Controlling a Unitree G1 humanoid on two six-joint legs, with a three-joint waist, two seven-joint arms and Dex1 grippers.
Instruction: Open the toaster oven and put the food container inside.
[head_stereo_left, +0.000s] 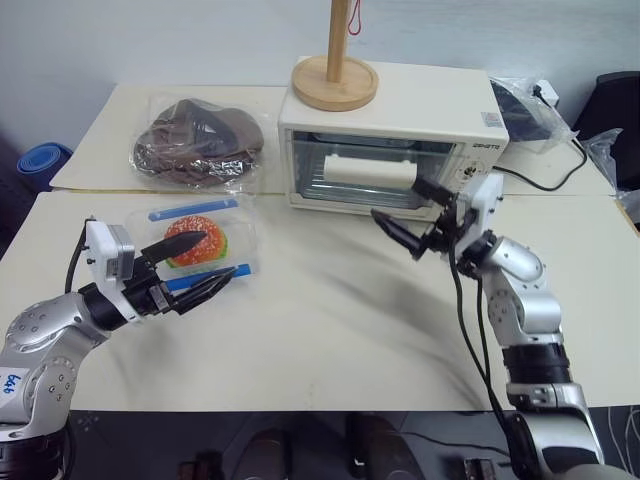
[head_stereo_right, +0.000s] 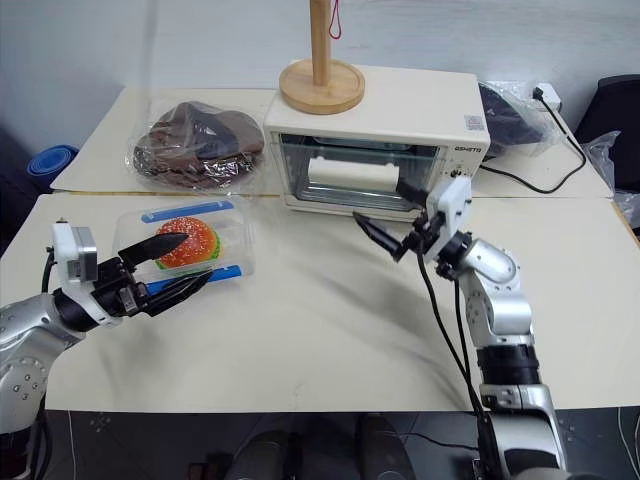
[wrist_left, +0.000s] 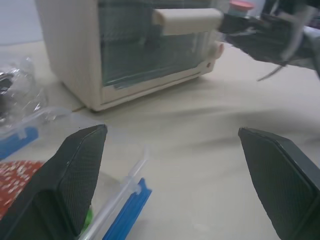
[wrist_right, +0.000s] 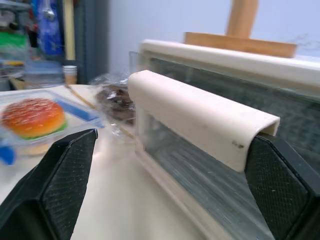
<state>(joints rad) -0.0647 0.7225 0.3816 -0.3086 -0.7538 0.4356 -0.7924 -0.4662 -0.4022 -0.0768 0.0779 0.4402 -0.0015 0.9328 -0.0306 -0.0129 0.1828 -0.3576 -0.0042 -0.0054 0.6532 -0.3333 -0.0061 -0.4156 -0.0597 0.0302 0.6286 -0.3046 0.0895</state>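
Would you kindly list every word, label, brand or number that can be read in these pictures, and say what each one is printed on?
Dark brand lettering on the front of the toaster oven, above its knobs: too small to read.
Small square sticker on the oven's top, near its right edge: too small to read.
"b4b" or similar, handwritten in blue on a white label on the left arm: not certain.
No print can be read on the food container.
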